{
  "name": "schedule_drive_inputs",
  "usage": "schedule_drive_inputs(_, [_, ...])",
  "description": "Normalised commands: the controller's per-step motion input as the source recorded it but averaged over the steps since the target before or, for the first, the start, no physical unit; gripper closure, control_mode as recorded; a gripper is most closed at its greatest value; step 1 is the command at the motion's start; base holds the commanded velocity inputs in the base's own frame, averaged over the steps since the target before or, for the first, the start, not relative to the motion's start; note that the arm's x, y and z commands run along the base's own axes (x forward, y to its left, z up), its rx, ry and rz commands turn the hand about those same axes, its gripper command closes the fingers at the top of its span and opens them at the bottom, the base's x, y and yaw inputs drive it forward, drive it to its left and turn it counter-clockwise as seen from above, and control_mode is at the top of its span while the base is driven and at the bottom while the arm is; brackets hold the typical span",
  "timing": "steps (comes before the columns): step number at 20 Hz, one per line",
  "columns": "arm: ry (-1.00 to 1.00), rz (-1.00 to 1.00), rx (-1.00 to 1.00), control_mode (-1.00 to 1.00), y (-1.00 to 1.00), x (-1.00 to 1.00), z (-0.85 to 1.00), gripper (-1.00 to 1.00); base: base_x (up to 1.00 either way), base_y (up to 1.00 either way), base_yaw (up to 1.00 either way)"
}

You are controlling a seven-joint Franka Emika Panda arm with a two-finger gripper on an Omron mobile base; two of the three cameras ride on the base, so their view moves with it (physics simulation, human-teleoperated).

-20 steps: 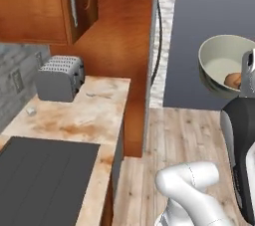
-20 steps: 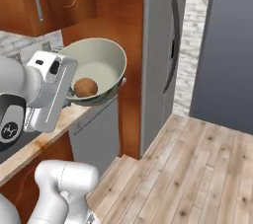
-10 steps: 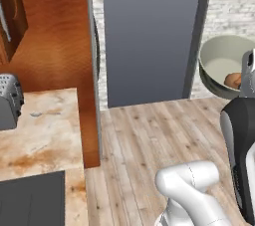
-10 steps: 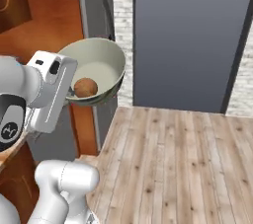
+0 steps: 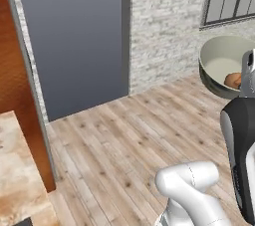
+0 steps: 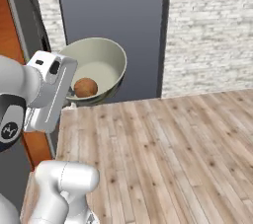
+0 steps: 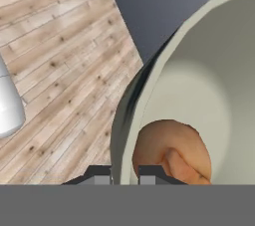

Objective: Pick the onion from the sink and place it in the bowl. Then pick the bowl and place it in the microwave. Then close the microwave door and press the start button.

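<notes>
Hand view: onion (image 7: 172, 158) inside bowl (image 7: 199, 70)

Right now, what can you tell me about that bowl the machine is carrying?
The bowl is deep and round, pale cream inside and glossy grey outside, and looks ceramic. It is held up in the air above the wooden floor, held roughly upright so its opening faces up. The hand pinches its rim, one finger inside the wall and one outside. A small brown-orange onion rests inside against the lower wall, near the grip. Nothing else touches the bowl.
</notes>
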Motion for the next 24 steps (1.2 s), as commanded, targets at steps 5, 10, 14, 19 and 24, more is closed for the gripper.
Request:
schedule_drive_inputs(5, [0.00,0.00,0.00,1.00,0.00,0.00,0.00,1.00,0.00,-0.18,-0.58])
schedule_drive_inputs(10, [0.00,0.00,0.00,1.00,0.00,0.00,0.00,1.00,0.00,-0.26,-0.56])
schedule_drive_inputs(14, [0.00,0.00,0.00,1.00,0.00,0.00,0.00,1.00,0.00,-0.30,-0.53])
schedule_drive_inputs(19, [0.00,0.00,0.00,1.00,0.00,0.00,0.00,1.00,0.00,-0.31,-0.52])
schedule_drive_inputs(24, [0.00,0.00,0.00,1.00,0.00,0.00,0.00,1.00,0.00,-0.33,-0.51])
